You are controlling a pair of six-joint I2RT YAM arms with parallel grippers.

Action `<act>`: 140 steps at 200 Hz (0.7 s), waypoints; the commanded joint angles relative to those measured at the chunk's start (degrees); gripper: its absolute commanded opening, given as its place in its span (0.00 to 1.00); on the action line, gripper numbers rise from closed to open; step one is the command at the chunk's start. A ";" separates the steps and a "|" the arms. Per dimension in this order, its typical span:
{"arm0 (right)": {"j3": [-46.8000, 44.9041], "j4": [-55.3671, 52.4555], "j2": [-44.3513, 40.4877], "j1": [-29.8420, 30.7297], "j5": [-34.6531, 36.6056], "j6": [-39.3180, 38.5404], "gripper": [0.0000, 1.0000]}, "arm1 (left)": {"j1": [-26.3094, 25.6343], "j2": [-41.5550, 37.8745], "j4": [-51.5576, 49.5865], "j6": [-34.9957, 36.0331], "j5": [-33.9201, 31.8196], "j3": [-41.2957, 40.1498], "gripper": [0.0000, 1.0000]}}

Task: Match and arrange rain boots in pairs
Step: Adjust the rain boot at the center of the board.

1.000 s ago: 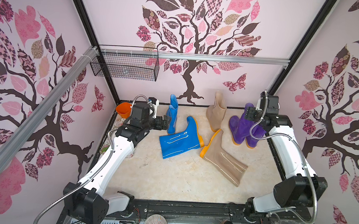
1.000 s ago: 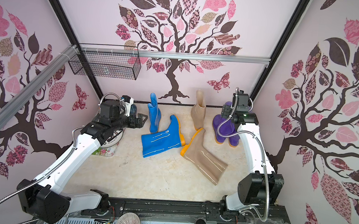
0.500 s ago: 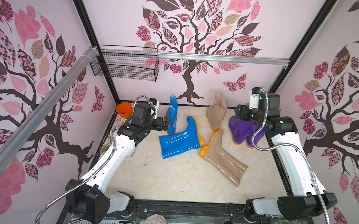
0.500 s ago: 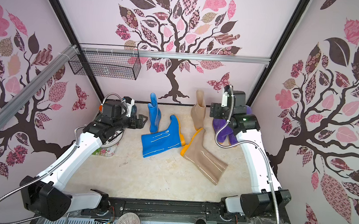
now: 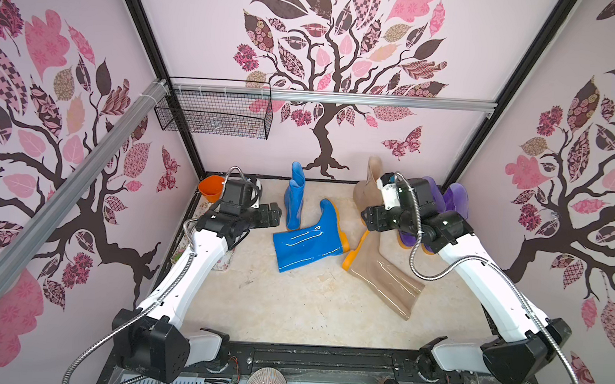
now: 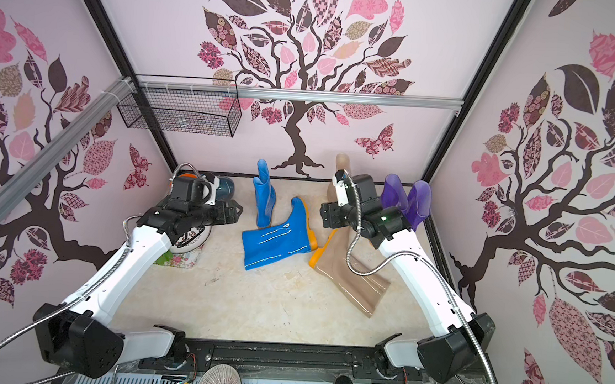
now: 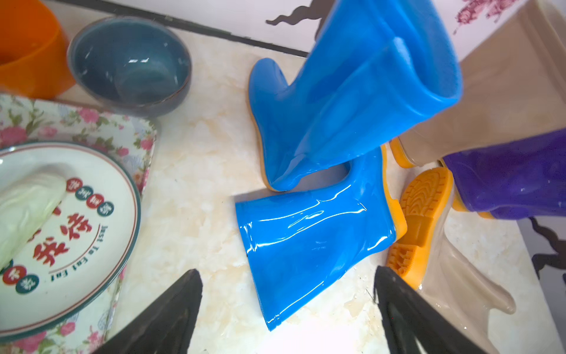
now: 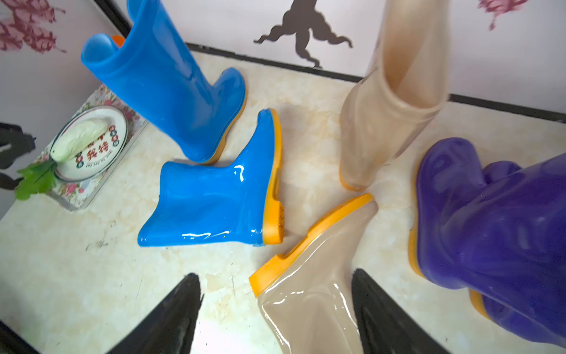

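TWO PAIRS TO GO: At far left, well beyond the fallen blue boot (image 5: 307, 246), an orange cup (image 5: 210, 190), a grey-blue bowl (image 7: 128, 66) and a flowered tray (image 7: 131, 135) carrying a plate sit in the back corner, no part of the job. The left gripper (image 5: 274, 214) hangs just left of the fallen blue boot, claw released, its fingers spread and empty.

Directly behind the fallen boot stands its mate, the upright blue boot (image 5: 294, 203). Its foot is close against the fallen one's shaft, and contact cannot be judged. The fallen blue boot lies on its side, shaft mouth toward the left and orange-yellow sole turned right.

Just right of it, sole facing sole, the fallen beige boot (image 5: 385, 276) also lies flat, its shaft running off to the right and toward the robot. Behind and right of the blue boot, the upright beige boot (image 5: 367, 189) stands near the back wall. The right gripper (image 5: 367, 219) hovers over the foot end of the fallen beige boot, claw likewise released and fingers wide. In the wrist view the beige shaft shows below, between the fingers. Farthest right of the fallen blue boot, the purple pair (image 6: 419, 200) stands upright side by side, apparently done.

The step in hand looks like a double approach, each arm lining up on the toppled boot of its own colour. The next move calls for each to descend, close on a shaft, tip the boot onto its sole and set it beside its standing mate. The glossy, pliable rubber will likely need a firm grip near the rim.
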 commanded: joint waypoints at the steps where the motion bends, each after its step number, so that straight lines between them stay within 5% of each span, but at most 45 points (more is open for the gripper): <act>1: -1.09 3.70 0.09 -0.26 -0.31 1.43 0.79 | 2.86 0.06 -2.48 -6.62 5.79 -3.43 0.89; 38: -4.09 5.49 1.10 0.92 -2.18 2.47 0.79 | 2.70 0.46 0.33 -8.71 7.60 -6.12 0.86; 79: -8.17 7.65 1.15 2.40 -3.87 4.11 0.79 | -0.26 4.12 -2.79 -8.03 0.96 -3.50 0.86; 140: -10.84 10.34 2.51 5.00 -5.63 5.09 0.77 | 1.28 14.40 -0.69 -16.51 9.61 -8.76 0.83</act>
